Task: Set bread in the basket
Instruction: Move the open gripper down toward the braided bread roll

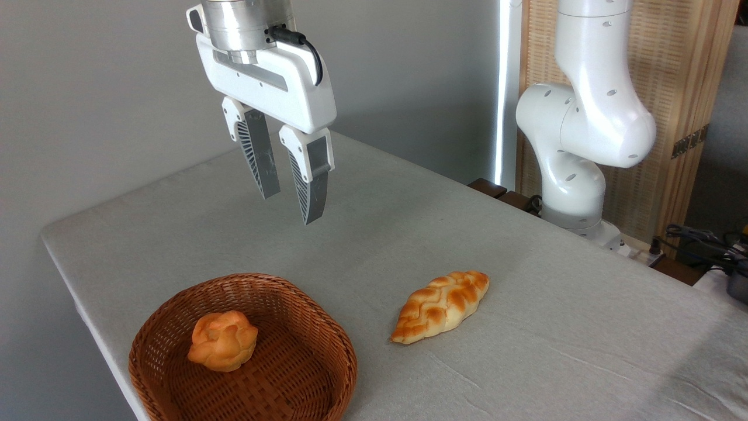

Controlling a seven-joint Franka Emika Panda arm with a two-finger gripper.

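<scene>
The bread (441,305), a long braided golden loaf with pointed ends, lies on the grey tablecloth (526,251) to the right of the basket. The basket (175,310), round and reddish-brown wicker, sits at the table's front left corner. My gripper (289,206) hangs high above the table, behind the basket and up-left of the bread, touching neither. It is open, and nothing sits between its fingers.
A small round knotted orange bun (222,340) rests inside the basket. The arm's white base (575,175) stands at the table's far right edge, with cables (701,240) beyond. The table's left edge runs close to the basket.
</scene>
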